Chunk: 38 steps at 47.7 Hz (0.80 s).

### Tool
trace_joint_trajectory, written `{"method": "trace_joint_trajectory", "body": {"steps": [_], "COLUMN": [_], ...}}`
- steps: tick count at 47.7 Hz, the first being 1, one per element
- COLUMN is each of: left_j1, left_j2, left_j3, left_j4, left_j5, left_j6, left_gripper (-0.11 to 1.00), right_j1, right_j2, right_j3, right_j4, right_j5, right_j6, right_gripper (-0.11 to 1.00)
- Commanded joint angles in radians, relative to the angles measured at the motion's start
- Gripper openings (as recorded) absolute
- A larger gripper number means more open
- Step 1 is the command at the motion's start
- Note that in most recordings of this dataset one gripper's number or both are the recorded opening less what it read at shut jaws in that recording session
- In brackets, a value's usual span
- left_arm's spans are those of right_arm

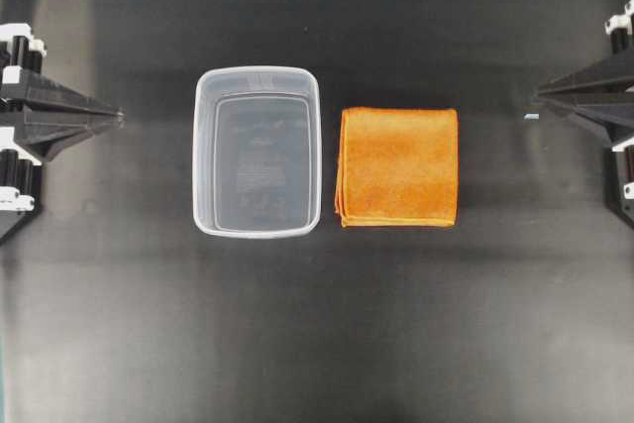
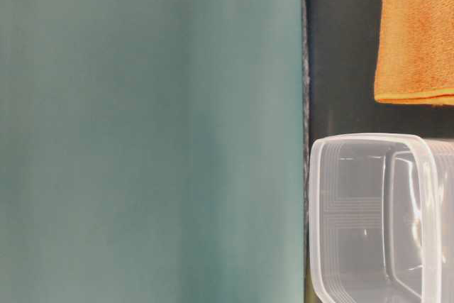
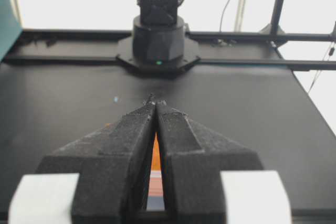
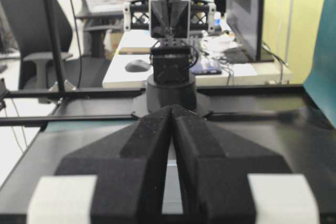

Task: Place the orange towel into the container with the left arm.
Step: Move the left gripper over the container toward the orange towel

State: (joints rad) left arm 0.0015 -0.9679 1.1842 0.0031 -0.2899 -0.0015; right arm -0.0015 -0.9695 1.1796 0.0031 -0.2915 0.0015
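The orange towel (image 1: 398, 166) lies folded flat on the black table, just right of the container (image 1: 258, 152), a clear empty tub. Both also show in the table-level view: the towel (image 2: 417, 30) at the top right, the container (image 2: 379, 218) below it. My left gripper (image 1: 117, 118) is shut and empty at the left edge, well apart from the tub. My right gripper (image 1: 535, 101) is shut and empty at the right edge, apart from the towel. In the left wrist view the gripper (image 3: 156, 102) has its tips together, with a sliver of the towel (image 3: 156, 156) seen between the fingers. The right wrist view shows the gripper (image 4: 172, 107) with tips together.
A teal panel (image 2: 149, 133) fills most of the table-level view. The opposite arm's base (image 3: 157, 35) stands at the far table edge in the left wrist view. A desk with clutter (image 4: 210, 51) lies beyond the table.
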Motion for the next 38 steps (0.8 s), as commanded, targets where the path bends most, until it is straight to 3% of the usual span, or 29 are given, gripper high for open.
{"method": "trace_joint_trajectory", "body": {"steps": [1, 5, 23, 30, 34, 38], "left_j1": [0.003, 0.008, 0.012, 0.017, 0.021, 0.031], "left_j2": [0.052, 0.101, 0.402, 0.511, 0.574, 0.626], "left_j3": [-0.048, -0.083, -0.383, -0.469, -0.525, -0.578], "left_j4": [0.041, 0.041, 0.043, 0.041, 0.043, 0.043], "left_j5": [0.015, 0.061, 0.391, 0.448, 0.474, 0.505], "left_j6": [-0.012, -0.012, 0.009, 0.009, 0.009, 0.009], "left_gripper": [0.06, 0.0, 0.0, 0.0, 0.0, 0.0], "right_j1": [-0.008, -0.012, -0.026, -0.026, -0.028, -0.029], "right_j2": [0.011, 0.008, -0.017, -0.04, -0.055, -0.069], "right_j3": [-0.008, -0.006, 0.006, 0.012, 0.014, 0.015], "right_j4": [0.005, 0.008, 0.008, 0.009, 0.008, 0.009], "right_j5": [-0.003, 0.012, 0.089, 0.149, 0.166, 0.179], "right_j6": [0.003, 0.003, 0.006, 0.006, 0.006, 0.006], "right_gripper": [0.01, 0.01, 0.0, 0.01, 0.07, 0.22]}}
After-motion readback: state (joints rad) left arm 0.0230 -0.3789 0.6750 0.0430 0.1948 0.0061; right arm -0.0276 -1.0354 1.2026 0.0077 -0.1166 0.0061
